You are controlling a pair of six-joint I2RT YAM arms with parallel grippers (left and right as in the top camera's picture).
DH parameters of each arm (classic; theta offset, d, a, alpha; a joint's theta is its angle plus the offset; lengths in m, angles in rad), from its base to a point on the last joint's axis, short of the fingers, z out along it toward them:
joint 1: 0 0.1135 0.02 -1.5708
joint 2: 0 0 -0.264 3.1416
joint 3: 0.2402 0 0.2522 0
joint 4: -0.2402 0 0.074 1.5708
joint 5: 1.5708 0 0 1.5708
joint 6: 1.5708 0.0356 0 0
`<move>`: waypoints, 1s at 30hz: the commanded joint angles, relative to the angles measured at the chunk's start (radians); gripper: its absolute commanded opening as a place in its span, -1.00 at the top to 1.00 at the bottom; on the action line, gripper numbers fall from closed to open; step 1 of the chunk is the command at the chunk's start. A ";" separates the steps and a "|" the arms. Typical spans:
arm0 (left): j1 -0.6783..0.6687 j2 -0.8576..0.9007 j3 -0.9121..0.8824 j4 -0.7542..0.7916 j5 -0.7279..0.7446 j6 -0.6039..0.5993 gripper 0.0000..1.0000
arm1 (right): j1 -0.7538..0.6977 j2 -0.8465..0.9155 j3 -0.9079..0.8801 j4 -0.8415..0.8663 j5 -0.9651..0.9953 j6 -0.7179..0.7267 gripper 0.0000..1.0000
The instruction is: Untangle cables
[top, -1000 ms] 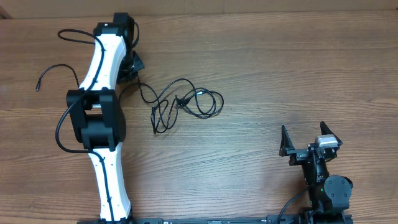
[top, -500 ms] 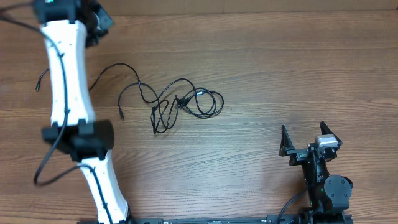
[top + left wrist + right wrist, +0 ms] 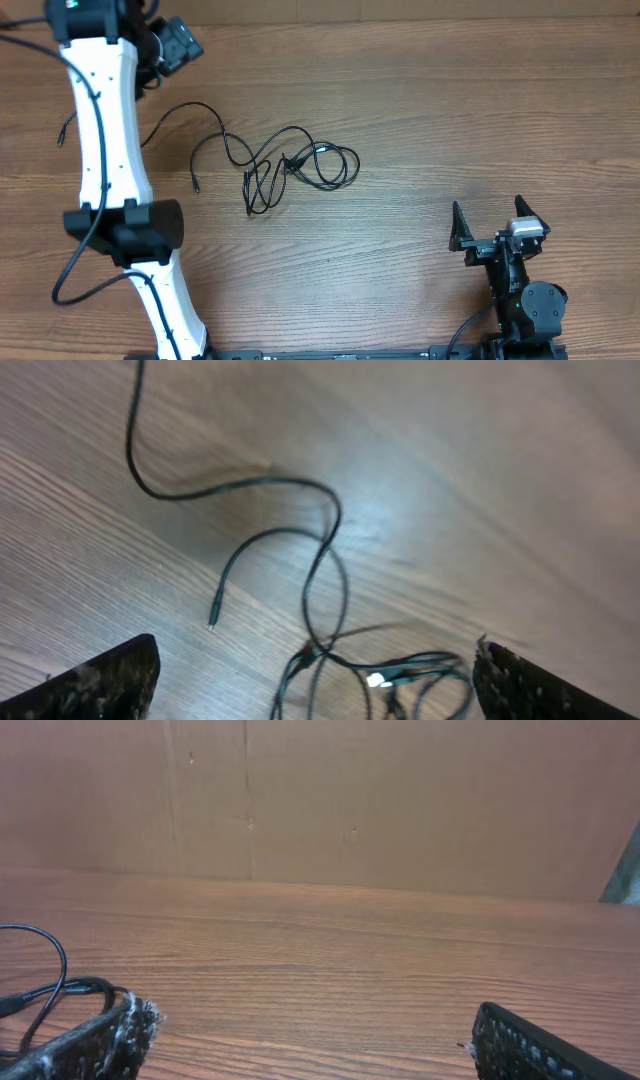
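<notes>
Wood-grain table (image 3: 450, 120) holds tangled cables (image 3: 290, 165) near its middle; our left gripper (image 3: 180, 45) hangs over the far-left corner, our right gripper (image 3: 493, 222) near the front-right corner, jaws apart on both.

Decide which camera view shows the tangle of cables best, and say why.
The overhead view: the whole tangle of cables lies in sight, loose strand included. The left wrist view cuts off its lower part. The right wrist view catches only a short loop at its left edge.

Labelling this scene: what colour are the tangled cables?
The cables are black, clearest in the overhead view.
</notes>
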 commanded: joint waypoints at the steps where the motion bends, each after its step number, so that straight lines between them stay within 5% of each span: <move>1: -0.008 0.034 -0.068 0.025 0.030 0.090 -1.00 | -0.005 -0.008 -0.010 0.006 0.012 -0.001 -1.00; 30: -0.065 0.073 -0.640 0.558 0.015 0.082 -0.83 | -0.005 -0.008 -0.010 0.006 0.012 -0.001 -1.00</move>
